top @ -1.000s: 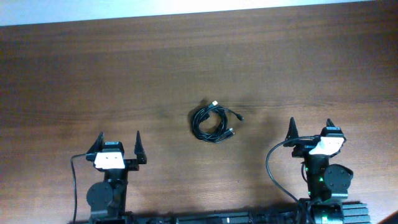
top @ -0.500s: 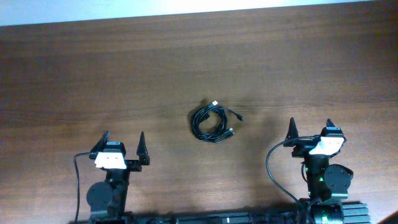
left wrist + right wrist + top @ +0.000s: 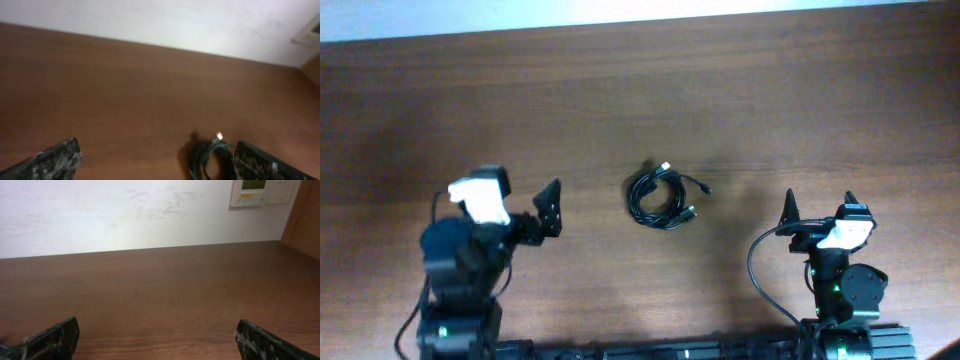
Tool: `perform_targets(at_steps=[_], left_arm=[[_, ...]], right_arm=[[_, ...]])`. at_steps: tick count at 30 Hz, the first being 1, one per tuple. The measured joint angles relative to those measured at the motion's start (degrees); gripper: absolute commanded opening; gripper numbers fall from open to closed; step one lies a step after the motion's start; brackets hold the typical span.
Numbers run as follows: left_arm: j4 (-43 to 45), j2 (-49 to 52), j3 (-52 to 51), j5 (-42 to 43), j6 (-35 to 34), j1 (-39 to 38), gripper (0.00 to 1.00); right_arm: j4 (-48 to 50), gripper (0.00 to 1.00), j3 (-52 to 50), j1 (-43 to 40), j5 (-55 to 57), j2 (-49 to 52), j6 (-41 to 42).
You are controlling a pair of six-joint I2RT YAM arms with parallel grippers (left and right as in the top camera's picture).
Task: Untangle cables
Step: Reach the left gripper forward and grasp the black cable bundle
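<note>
The cables [image 3: 665, 197] lie in one tight coil at the centre of the overhead frame; in the left wrist view they sit low and right of centre, a silver-tipped plug [image 3: 218, 135] poking out on top. The left gripper [image 3: 548, 210], jaws spread wide, points toward the far side of the table, left of the coil, and would do best to pinch one outer loop or that free plug, not the whole bundle. The right gripper [image 3: 820, 205], equally wide and well apart at lower right, should probably anchor the opposite side.
</note>
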Motion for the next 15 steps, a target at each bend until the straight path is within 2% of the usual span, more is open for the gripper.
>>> perform_targets(at_steps=[4, 8, 11, 15], left_arm=[[-0.17, 15.69, 5.42, 3.91, -0.04, -6.16, 0.99], [3.1, 27.47, 7.89, 0.66, 0.0, -17.64, 0.98], [6.56, 33.79, 8.13, 0.2, -0.02, -20.46, 0.99], [7.82, 42.14, 8.26, 0.46, -0.42, -20.57, 0.84]], right_arm=[[-0.02, 0.98, 0.0, 0.0, 0.0, 0.04, 0.02], [0.0, 0.99, 0.0, 0.0, 0.0, 0.0, -0.02], [0.0, 0.98, 0.0, 0.0, -0.02, 0.0, 0.0], [0.0, 0.99, 0.0, 0.0, -0.02, 0.0, 0.02]])
